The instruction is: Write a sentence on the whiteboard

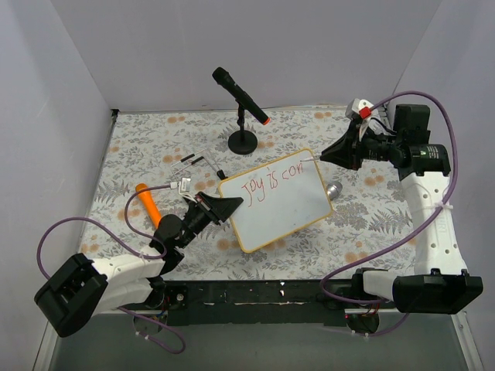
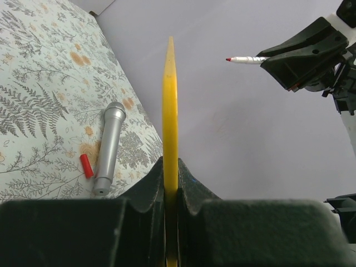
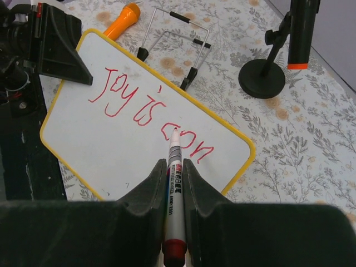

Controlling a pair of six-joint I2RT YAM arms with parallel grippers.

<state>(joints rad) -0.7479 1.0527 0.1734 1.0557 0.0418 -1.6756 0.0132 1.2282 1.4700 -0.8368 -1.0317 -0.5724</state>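
Observation:
The whiteboard (image 1: 278,209), white with a thin yellow frame, is tilted up off the table. My left gripper (image 1: 224,207) is shut on its left edge, and in the left wrist view the frame (image 2: 170,111) stands edge-on between the jaws. Red writing, the sentence (image 3: 150,108), reads "Joy is con" in one slanted line (image 1: 272,179). My right gripper (image 3: 175,164) is shut on a red marker (image 3: 174,183), uncapped, whose tip points at the "c" of "con". I cannot tell whether the tip touches the board. The marker (image 2: 245,59) also shows from the left wrist.
A black microphone on a round-based stand (image 1: 243,141) is behind the board. An orange microphone (image 1: 147,203) and a wire easel (image 1: 197,162) lie to the left. A silver microphone (image 2: 108,147) and a red cap (image 2: 87,166) lie under the board's right side.

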